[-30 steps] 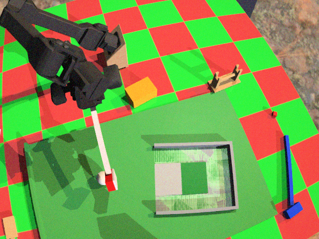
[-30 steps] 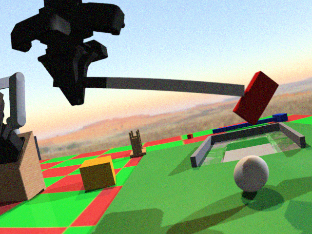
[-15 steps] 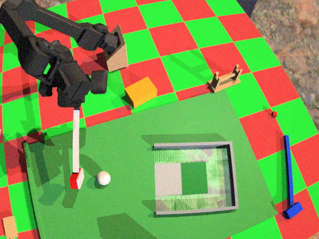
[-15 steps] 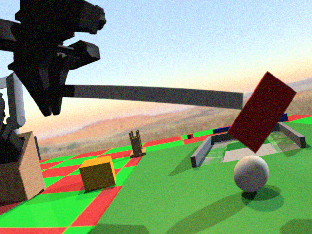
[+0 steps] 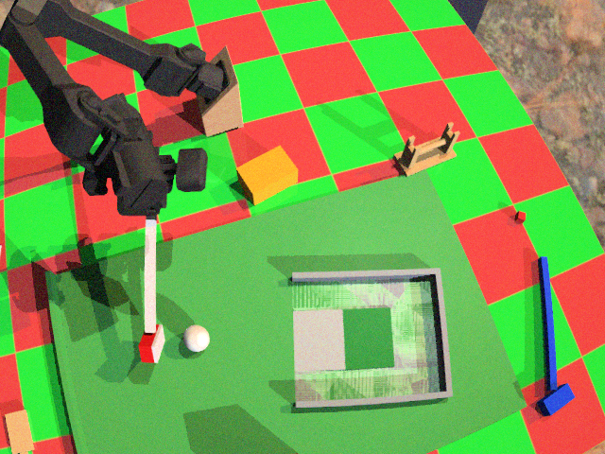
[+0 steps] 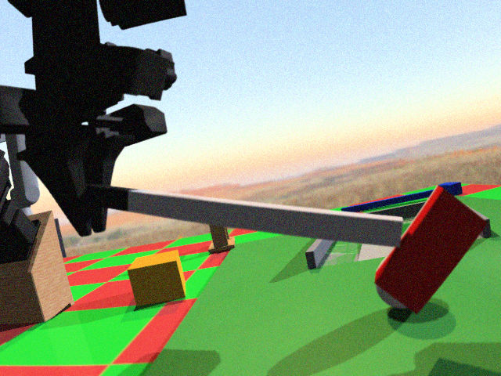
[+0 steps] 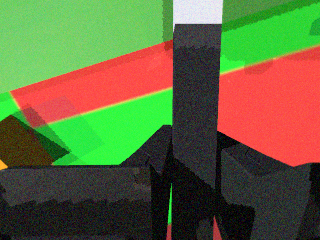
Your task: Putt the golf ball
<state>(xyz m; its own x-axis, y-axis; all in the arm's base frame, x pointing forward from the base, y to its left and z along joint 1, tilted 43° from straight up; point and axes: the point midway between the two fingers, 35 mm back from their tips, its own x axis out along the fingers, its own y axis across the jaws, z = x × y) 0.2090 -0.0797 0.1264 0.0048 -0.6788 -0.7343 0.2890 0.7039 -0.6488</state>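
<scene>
The gripper [image 5: 151, 214] [image 6: 91, 231] [image 7: 195, 145] is shut on the dark grip end of the red putter [image 5: 150, 273] [image 6: 263, 216] [image 7: 196, 90]. The putter's pale shaft reaches out over the mat. Its red head with a white face is just left of the golf ball [image 5: 196, 338] in the top view, with a small gap and the white face toward the ball. The head hides most of the ball in the exterior view. The pale ramp [image 5: 319, 340] leads to the dark green square [image 5: 369, 337], inside grey walls on three sides. Head height above the mat is hard to tell.
A yellow block [image 5: 268, 173] [image 6: 157, 279], a wooden box [image 5: 224, 112] [image 6: 52, 267] with a dark arm part in it, and a wooden rack [image 5: 427, 153] [image 6: 220, 238] stand beyond the mat. A blue putter [image 5: 548, 323] and a small red cube [image 5: 520, 217] lie to the right.
</scene>
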